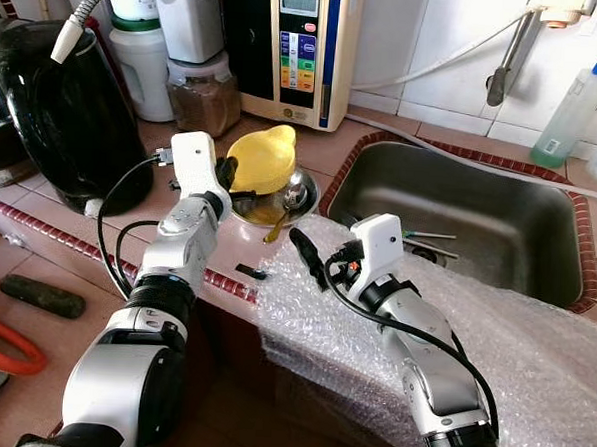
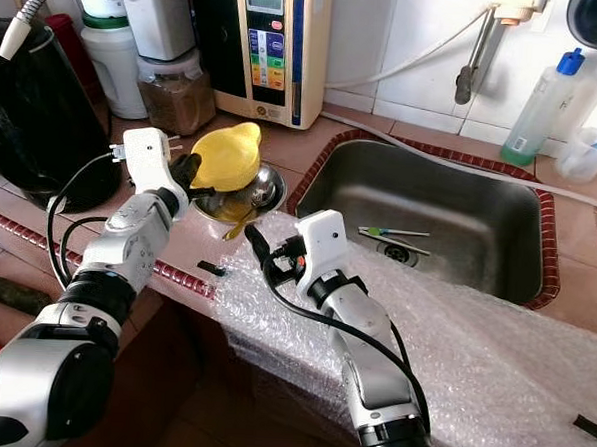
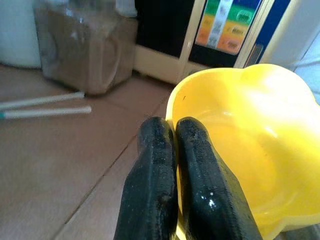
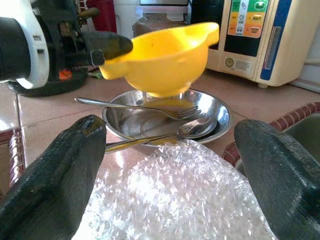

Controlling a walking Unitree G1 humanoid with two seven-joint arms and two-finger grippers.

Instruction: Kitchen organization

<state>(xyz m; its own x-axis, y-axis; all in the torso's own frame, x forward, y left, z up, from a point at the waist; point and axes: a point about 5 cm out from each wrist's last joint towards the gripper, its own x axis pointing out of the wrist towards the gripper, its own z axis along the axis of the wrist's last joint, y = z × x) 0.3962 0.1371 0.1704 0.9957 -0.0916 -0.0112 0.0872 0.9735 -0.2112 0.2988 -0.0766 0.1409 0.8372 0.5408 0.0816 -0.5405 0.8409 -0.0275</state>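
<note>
Juicer (image 1: 259, 157) pinched by its rim in my left gripper (image 1: 224, 173), lifted clear of the steel bowl (image 4: 165, 117) mid-frame; right gripper (image 1: 309, 258) waits wide apart.

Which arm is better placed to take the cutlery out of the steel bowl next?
The right. Its gripper is open and points at the steel bowl with the fork and spoon, while the left gripper is shut on the yellow bowl, held above.

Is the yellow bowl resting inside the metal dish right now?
No: the left claw holds the yellow bowl lifted clear above the metal dish and its cutlery.
</note>
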